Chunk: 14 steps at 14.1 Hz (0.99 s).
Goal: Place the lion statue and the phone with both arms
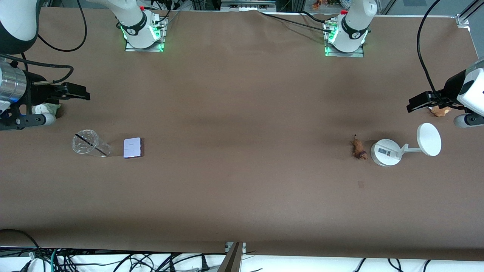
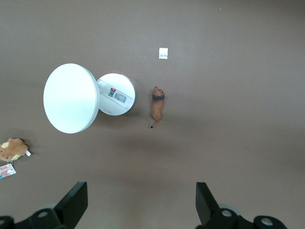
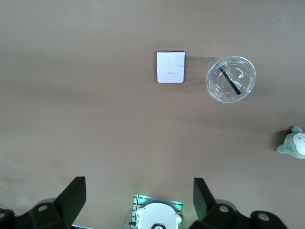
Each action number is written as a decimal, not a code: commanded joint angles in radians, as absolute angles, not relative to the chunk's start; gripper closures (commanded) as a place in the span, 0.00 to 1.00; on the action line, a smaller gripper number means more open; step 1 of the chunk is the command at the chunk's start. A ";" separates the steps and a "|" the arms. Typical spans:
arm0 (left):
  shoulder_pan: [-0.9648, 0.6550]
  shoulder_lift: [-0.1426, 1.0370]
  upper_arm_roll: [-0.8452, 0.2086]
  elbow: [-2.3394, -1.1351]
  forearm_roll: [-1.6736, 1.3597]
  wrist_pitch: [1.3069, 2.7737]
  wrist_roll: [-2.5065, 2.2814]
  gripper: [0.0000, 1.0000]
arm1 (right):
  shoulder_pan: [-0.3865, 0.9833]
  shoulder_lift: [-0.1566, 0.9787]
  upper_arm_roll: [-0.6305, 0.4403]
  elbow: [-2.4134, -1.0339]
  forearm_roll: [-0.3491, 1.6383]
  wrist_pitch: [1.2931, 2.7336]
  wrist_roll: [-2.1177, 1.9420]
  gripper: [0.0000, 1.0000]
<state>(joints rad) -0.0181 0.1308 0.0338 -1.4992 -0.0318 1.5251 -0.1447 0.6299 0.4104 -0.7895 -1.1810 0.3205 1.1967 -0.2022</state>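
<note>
Lion statue point(image 1: 359, 149) head toward front camera

1. Tabletop point(image 1: 242, 181): matt brown covering, cloth- or paper-like, faint creases, no glare.
2. Phone point(image 1: 132, 147): smooth, pale lavender-white shell with a soft satin sheen; darker edge on one side.
3. Lion statue point(image 1: 358, 148): hard, moulded look, orange-brown with a darker band; dull finish.
4. Cup point(image 1: 90, 143): clear thin plastic, glossy, with a black straw inside.
5. Stand point(image 1: 386, 152): smooth white plastic, matt disc; printed label on the base.
6. Brown plush toy point(image 2: 13, 149): fluffy fabric, with a paper tag.
7. Grey-green plush toy point(image 3: 294, 143): soft napped fabric.
8. Left pincer point(image 2: 142, 202) and right pincer point(image 3: 139, 200): matt black plastic fingers, wide apart.
</note>
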 commanded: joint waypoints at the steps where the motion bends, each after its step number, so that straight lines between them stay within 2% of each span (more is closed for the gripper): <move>1: -0.020 0.147 0.037 -1.465 -0.054 1.500 -0.138 0.00 | 0.629 0.413 -0.787 -1.152 0.307 1.173 -0.193 0.01; 3: -0.020 0.147 0.037 -1.465 -0.054 1.500 -0.138 0.00 | 0.608 0.393 -0.760 -1.158 0.304 1.169 -0.192 0.01; 4: -0.020 0.147 0.037 -1.465 -0.054 1.500 -0.138 0.00 | 0.557 0.374 -0.709 -1.161 0.298 1.170 -0.170 0.01; 6: -0.020 0.147 0.037 -1.465 -0.054 1.500 -0.138 0.00 | 0.409 0.307 -0.494 -1.190 0.221 1.181 -0.106 0.01; 8: -0.020 0.147 0.037 -1.465 -0.054 1.500 -0.138 0.00 | 0.275 0.230 -0.259 -1.268 0.094 1.228 -0.060 0.01; 9: -0.020 0.147 0.037 -1.465 -0.054 1.500 -0.138 0.00 | 0.220 0.195 -0.180 -1.323 0.071 1.247 -0.040 0.01; 11: -0.020 0.147 0.037 -1.465 -0.054 1.500 -0.138 0.00 | 0.172 0.119 -0.126 -1.438 0.069 1.310 -0.029 0.01; 14: -0.020 0.147 0.037 -1.465 -0.054 1.500 -0.138 0.00 | 0.138 -0.024 -0.110 -1.661 0.069 1.446 -0.035 0.01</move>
<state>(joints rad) -0.0182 0.1308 0.0334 -1.4991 -0.0318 1.5251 -0.1447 0.1768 0.1191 -0.1436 -1.4529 0.0833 1.3467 -0.0412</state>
